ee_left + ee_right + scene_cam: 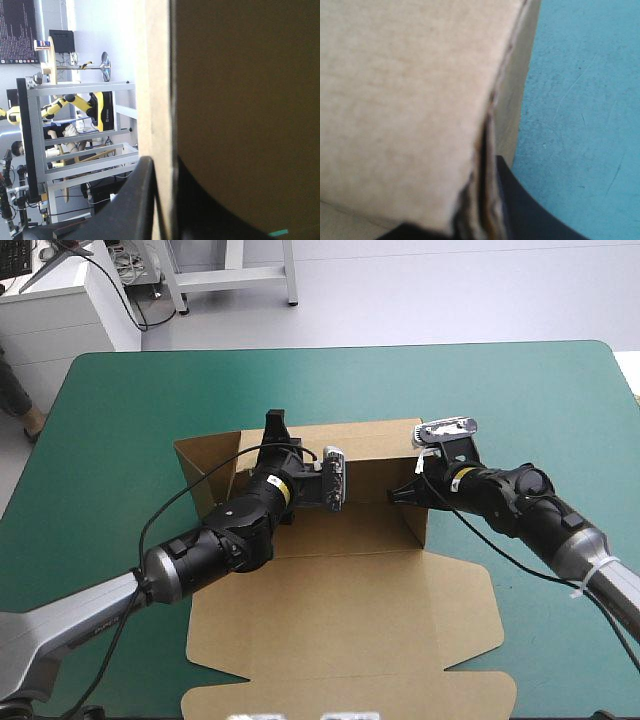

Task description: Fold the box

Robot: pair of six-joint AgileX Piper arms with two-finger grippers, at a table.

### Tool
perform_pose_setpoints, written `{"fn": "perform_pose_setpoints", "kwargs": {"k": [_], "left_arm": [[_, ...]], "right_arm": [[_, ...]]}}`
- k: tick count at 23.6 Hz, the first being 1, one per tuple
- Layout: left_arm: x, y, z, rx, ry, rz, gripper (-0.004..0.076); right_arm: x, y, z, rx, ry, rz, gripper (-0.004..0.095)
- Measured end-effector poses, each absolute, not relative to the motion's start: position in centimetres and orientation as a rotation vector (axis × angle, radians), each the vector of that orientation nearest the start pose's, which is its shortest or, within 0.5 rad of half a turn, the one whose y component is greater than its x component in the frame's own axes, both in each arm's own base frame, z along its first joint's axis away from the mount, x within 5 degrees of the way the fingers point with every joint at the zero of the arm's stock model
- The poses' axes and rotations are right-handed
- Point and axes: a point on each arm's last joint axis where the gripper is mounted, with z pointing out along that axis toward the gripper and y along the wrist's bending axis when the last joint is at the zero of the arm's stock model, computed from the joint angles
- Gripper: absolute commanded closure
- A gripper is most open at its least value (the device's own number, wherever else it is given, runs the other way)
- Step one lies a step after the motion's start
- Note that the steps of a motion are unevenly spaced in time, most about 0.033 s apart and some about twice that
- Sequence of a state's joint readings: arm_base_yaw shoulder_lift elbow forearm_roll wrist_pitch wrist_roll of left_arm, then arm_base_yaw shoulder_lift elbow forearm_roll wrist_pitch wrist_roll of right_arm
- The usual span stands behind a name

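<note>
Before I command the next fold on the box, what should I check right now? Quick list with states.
1. Left gripper holding the box: ok, the back wall sits between its fingers in the left wrist view.
2. Right gripper holding: ok, the right wall edge is pinched between its fingers.
3. Back wall raised: ok, it stands upright.
4. Left wall tucked: cannot tell, the left arm hides its lower part.
5. Lid flat: ok, it lies spread on the teal-green cover, nearer than both grippers.
</note>
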State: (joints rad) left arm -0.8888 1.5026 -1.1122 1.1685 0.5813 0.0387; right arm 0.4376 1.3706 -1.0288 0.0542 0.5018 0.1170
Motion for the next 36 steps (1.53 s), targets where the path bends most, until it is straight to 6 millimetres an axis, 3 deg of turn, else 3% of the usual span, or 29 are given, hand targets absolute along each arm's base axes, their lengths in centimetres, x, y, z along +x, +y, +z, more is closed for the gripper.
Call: {"fn": "perform_pose_setpoints", "kwargs": {"k": [1, 3, 7, 13, 22, 27, 31, 36], "left_arm": [[24.3, -23.0, 31.2, 1.616, 1.377, 0.707, 0.0511], [23.6, -23.8, 31.2, 1.633, 1.346, 0.668, 0.0423], [22.9, -24.7, 31.0, 1.655, 1.314, 0.63, 0.0327], [21.8, -25.2, 31.2, 1.641, 1.328, 0.607, 0.0323], [15.8, -25.0, 35.4, 1.584, 1.257, 0.479, 0.0323], [12.7, -23.5, 38.0, 1.542, 1.219, 0.426, 0.0323], [12.9, -22.0, 40.3, 1.432, 1.294, 0.425, 0.0323], [14.8, -20.1, 44.0, 1.257, 1.375, 0.448, 0.0323]], "right_arm": [[26.7, 12.9, 30.3, -0.314, 2.33, 0.318, 0.0905], [26.6, 13.1, 30.2, -0.267, 2.337, 0.289, 0.0905], [26.8, 13.2, 30.1, -0.216, 2.339, 0.273, 0.0905], [27.7, 13.6, 29.8, -0.201, 2.307, 0.258, 0.0905], [28.9, 13.9, 29.4, -0.217, 2.25, 0.235, 0.0908], [29.1, 13.8, 29.5, -0.207, 2.253, 0.217, 0.0908], [29.7, 13.2, 30.1, -0.164, 2.282, 0.189, 0.0923], [30.3, 12.0, 31.1, -0.121, 2.355, 0.116, 0.0927]]}}
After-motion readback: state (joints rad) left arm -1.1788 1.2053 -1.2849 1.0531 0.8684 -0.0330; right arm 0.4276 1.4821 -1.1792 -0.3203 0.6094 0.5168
